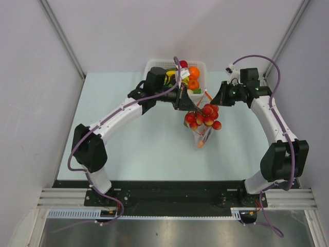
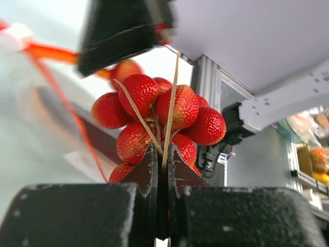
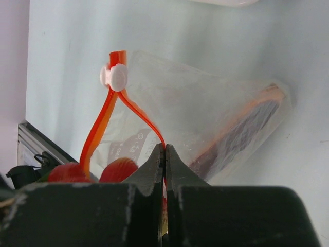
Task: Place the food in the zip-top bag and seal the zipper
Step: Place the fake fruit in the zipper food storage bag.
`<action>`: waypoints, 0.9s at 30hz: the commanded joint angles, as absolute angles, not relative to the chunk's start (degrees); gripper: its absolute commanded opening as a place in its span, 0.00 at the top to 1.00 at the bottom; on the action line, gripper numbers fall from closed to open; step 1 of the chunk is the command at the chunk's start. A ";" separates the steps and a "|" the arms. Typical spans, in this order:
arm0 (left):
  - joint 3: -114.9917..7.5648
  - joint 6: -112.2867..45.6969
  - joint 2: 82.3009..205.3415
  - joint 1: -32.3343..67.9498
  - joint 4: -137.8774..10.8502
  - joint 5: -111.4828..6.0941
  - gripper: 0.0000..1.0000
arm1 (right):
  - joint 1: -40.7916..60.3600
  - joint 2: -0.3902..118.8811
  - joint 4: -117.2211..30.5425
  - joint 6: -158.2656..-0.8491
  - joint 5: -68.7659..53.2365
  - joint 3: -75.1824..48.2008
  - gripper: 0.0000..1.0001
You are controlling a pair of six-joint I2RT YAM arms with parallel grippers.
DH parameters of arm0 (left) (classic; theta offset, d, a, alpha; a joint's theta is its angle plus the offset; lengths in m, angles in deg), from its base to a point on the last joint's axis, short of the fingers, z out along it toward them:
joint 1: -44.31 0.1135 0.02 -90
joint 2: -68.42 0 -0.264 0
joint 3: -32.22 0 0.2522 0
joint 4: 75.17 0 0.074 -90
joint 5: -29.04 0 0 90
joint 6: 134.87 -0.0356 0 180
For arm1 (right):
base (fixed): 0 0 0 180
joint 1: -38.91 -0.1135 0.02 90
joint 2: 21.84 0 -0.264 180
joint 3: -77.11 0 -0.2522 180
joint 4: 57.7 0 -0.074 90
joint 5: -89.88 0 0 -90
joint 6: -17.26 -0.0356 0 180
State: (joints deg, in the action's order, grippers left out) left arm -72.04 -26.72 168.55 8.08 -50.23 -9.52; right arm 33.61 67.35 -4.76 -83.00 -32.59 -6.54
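Mid-table, just near of the white basket [image 1: 153,67], both arms meet over the zip-top bag [image 3: 205,108]. L gripper [image 2: 162,154] is pinched tight on the thin tan stems of the red berries [image 2: 164,116], and the cluster hangs off its tips. R gripper [image 3: 164,150] is clamped on one side of the zipper [image 3: 141,121], w/ jaws fully together on the orange-red strip. The strip's two sides splay apart in a V below the white slider [image 3: 117,77], so the bag's mouth is open. From above, the berries sit right at the mouth, btwn the two grippers; can't tell if they're past the strip. The bag's body trails toward the near side on the pale table [image 1: 128,144], w/ a red-brown meat slab [image 3: 241,135] inside. Orange fruit [image 1: 194,72] and other toy food lie in the basket at the far side.
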 commanded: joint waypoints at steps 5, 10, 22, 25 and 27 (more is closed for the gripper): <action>-72.51 -20.80 169.22 12.14 -53.41 -18.06 1.00 | 34.78 61.93 -4.82 -80.04 -34.14 -8.44 1.00; -73.56 -18.59 169.75 12.75 -50.34 -22.98 1.00 | 34.87 61.31 -5.35 -79.69 -34.40 -9.23 1.00; -80.68 -30.45 170.10 6.17 -41.55 -36.95 1.00 | 34.25 61.05 -8.25 -83.64 -37.21 -8.79 1.00; -82.70 -34.23 171.24 2.92 -39.71 -39.85 1.00 | 34.25 61.40 -9.48 -86.27 -38.79 -8.71 1.00; -84.37 -36.43 172.29 0.72 -38.03 -41.35 1.00 | 34.51 61.22 -9.83 -87.50 -39.50 -8.79 1.00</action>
State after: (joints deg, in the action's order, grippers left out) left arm -79.39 -30.11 171.53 4.36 -39.69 -36.90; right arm 34.53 63.20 -6.61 -84.03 -36.50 -9.51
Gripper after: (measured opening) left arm 0.052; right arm 0.010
